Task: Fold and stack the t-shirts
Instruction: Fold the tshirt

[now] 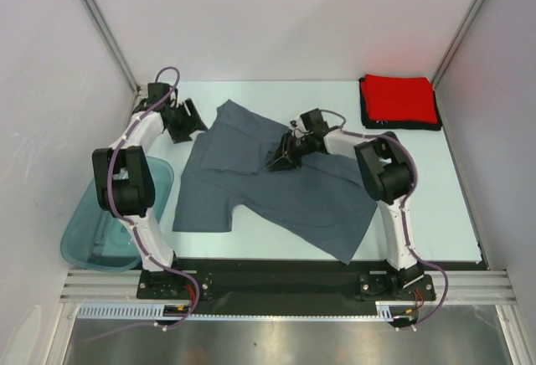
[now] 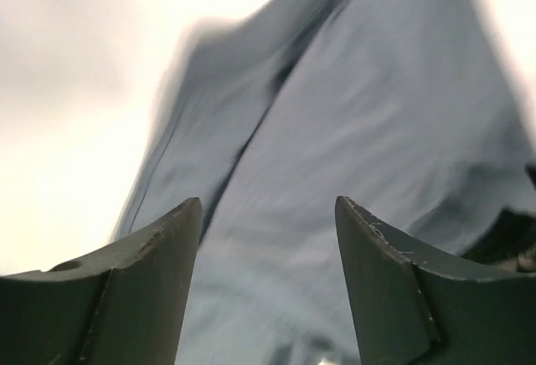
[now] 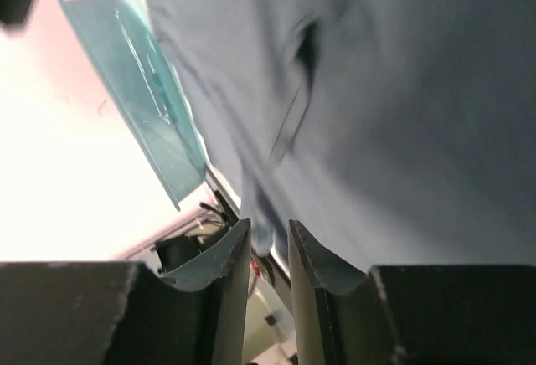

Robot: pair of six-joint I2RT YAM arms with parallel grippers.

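Though one edge is folded, the slate t-shirt (image 1: 293, 197) lies askew

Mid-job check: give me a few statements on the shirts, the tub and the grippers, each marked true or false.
1. The red t-shirt lies folded on the black t-shirt at the table's far right corner. True.
2. The blue-grey t-shirt is folded into a neat rectangle. False: it lies mostly spread out, with only its upper part folded over.
3. The left gripper is clamped on cloth. False: its jaws stand apart with nothing between them.
4. The right gripper is over the blue-grey t-shirt. True.
5. The teal tub sits beside the left arm. True.
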